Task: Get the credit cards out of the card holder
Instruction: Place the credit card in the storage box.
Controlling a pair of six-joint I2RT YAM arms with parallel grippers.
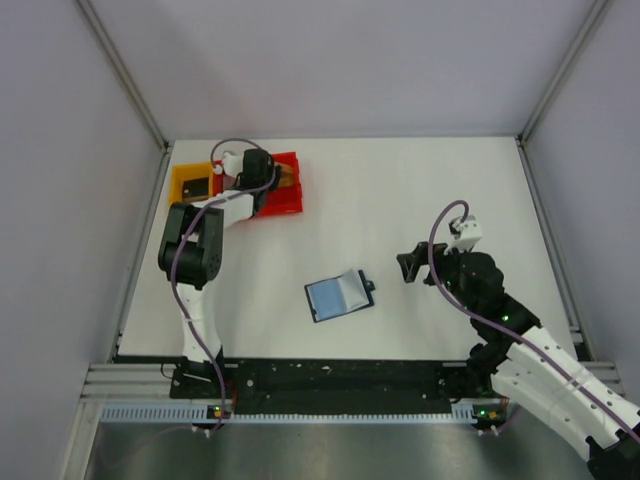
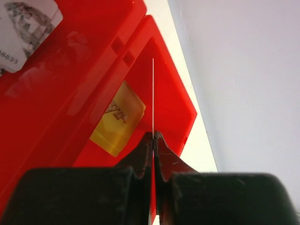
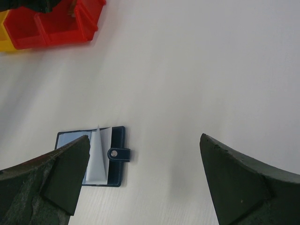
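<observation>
The card holder [image 1: 340,295] lies open on the table, navy with light blue inner faces and a clasp tab on its right edge; it also shows in the right wrist view [image 3: 117,143]. My left gripper [image 1: 272,178] hangs over the red bin [image 1: 288,198] and is shut [image 2: 153,137] on a thin credit card [image 2: 153,93] seen edge-on. A yellow card [image 2: 117,119] lies inside that red bin [image 2: 168,89]. My right gripper [image 1: 410,264] is open and empty [image 3: 145,138], above the table just right of the holder.
A yellow bin [image 1: 186,180] stands left of the red one at the back left. A patterned white card [image 2: 26,28] lies in the neighbouring red compartment. The bins also show in the right wrist view [image 3: 51,23]. Walls close in the table.
</observation>
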